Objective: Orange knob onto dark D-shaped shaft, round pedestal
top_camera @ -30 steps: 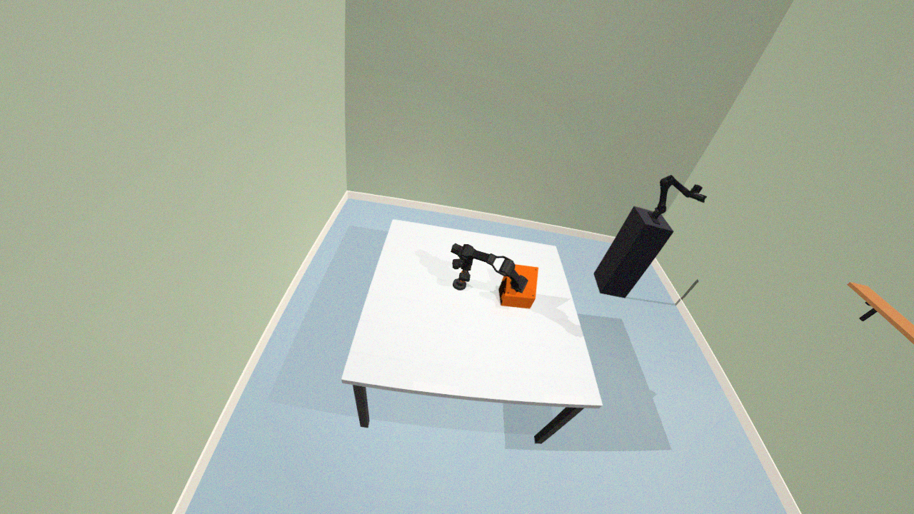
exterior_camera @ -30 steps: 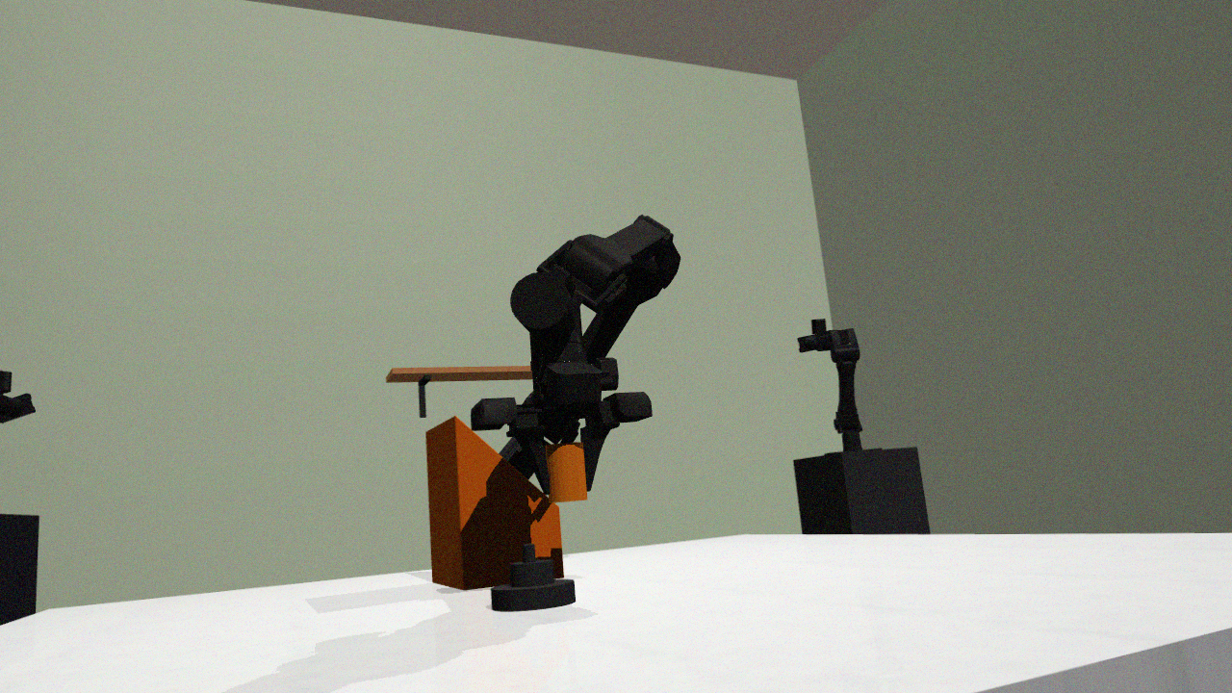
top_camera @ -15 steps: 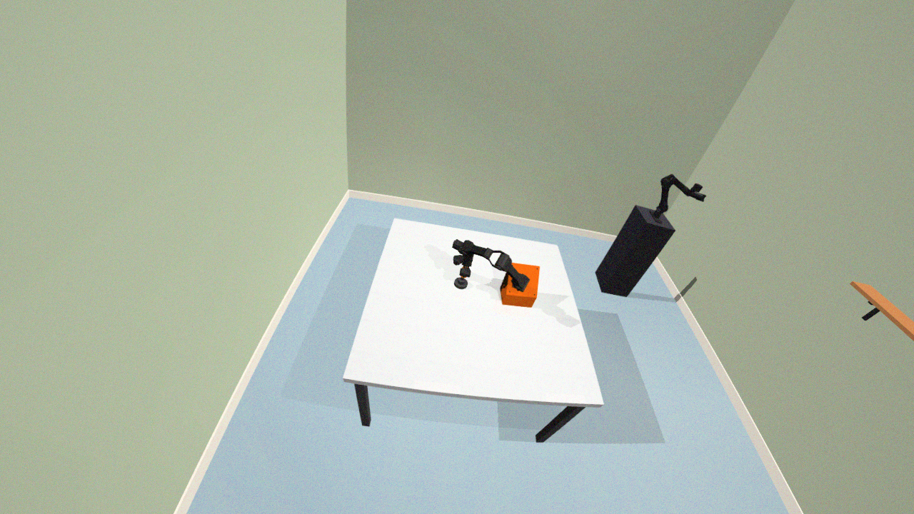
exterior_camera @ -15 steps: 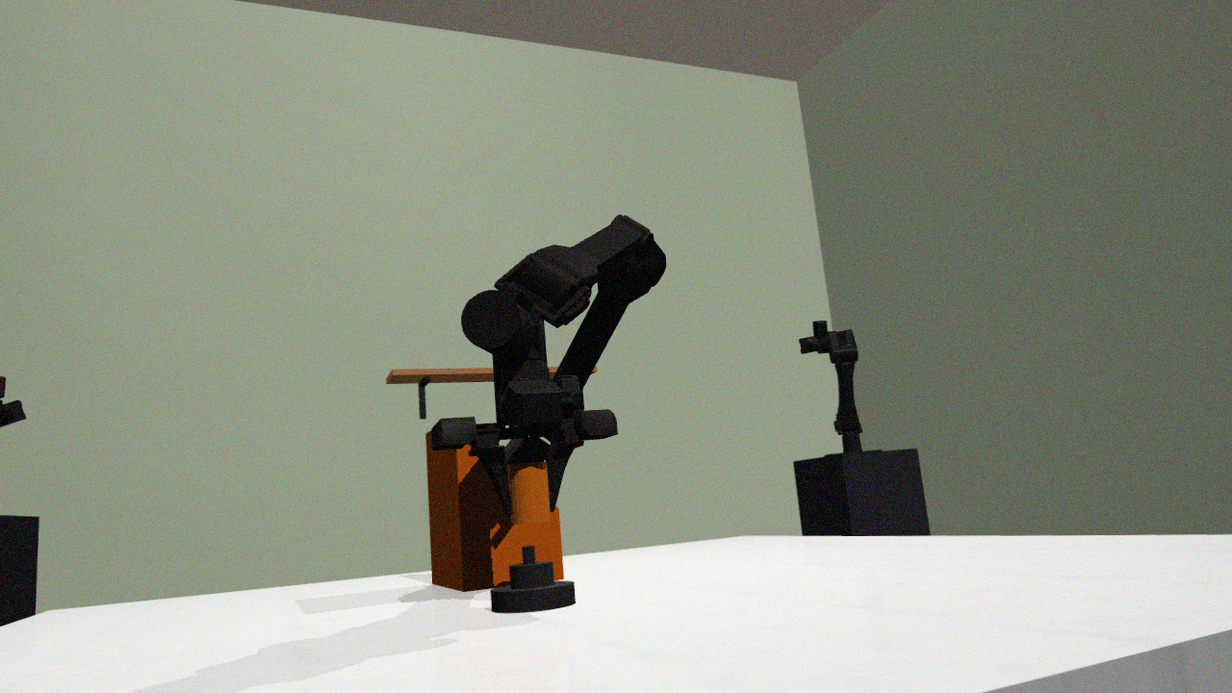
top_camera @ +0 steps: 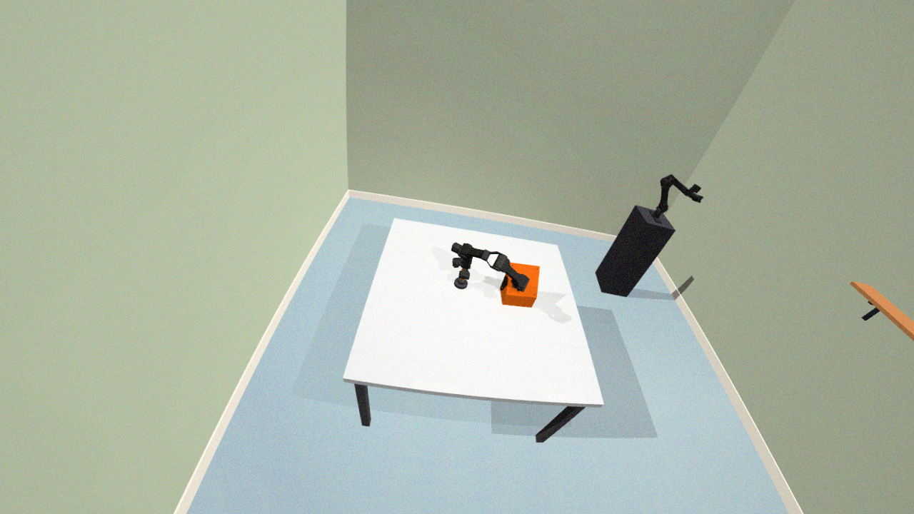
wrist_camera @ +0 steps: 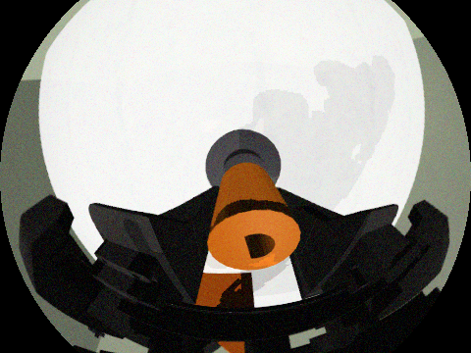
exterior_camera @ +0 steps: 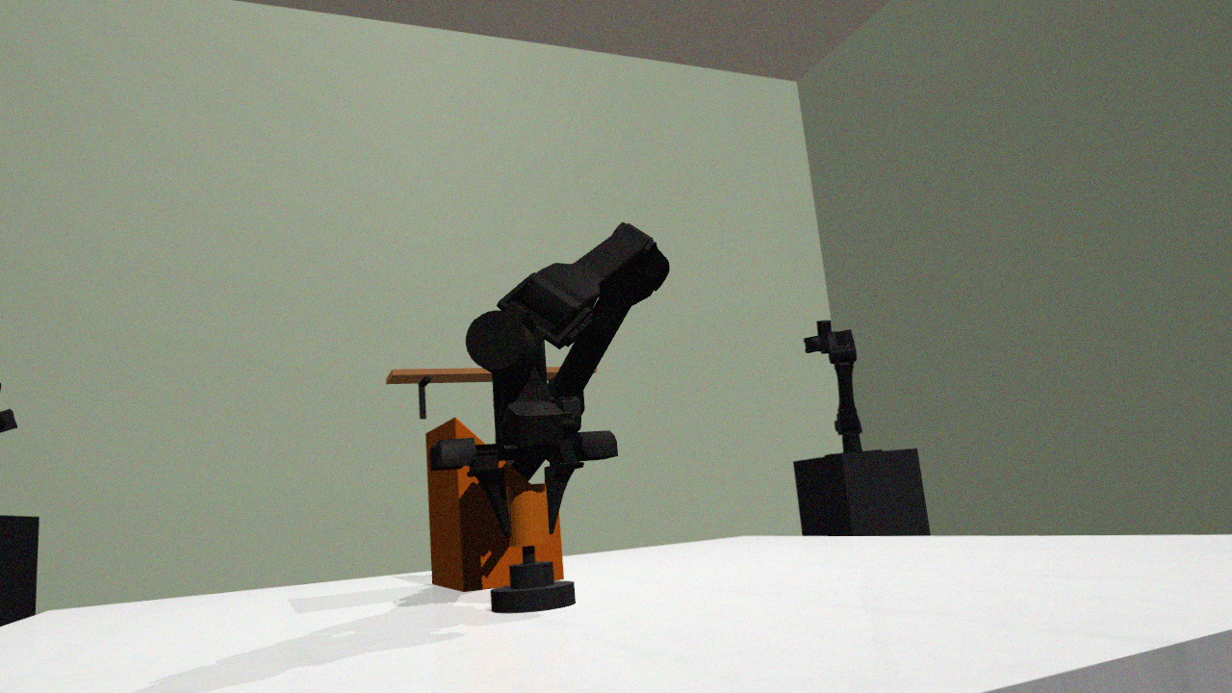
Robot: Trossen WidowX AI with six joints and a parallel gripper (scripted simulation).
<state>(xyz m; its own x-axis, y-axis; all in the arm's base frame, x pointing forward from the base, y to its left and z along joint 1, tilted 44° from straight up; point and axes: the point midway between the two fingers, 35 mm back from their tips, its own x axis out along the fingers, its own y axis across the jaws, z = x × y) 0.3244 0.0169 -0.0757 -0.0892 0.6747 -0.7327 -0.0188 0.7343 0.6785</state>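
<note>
My gripper [top_camera: 463, 275] [exterior_camera: 528, 530] [wrist_camera: 246, 192] is shut on the orange knob [exterior_camera: 528, 515] [wrist_camera: 245, 183] and holds it upright over the round pedestal [top_camera: 460, 284] [exterior_camera: 532, 596] [wrist_camera: 217, 158]. In the exterior view the knob's lower edge appears level with the top of the dark shaft [exterior_camera: 528, 553]. Most of the shaft shows below the knob, and the pedestal's stepped base is well below it. The wrist view shows the D-shaped hole in the knob's top, its flat side to the left. There the knob hides the shaft, so its flat side cannot be seen.
An orange block [top_camera: 518, 300] [exterior_camera: 443, 517] [wrist_camera: 208, 289], with the arm's base at it, stands on the white table [top_camera: 447, 345] [exterior_camera: 861, 603] [wrist_camera: 123, 98]. Away from the table are a black pillar [top_camera: 633, 255] [exterior_camera: 886, 495] bearing another arm and a wall shelf [top_camera: 885, 306] [exterior_camera: 439, 375].
</note>
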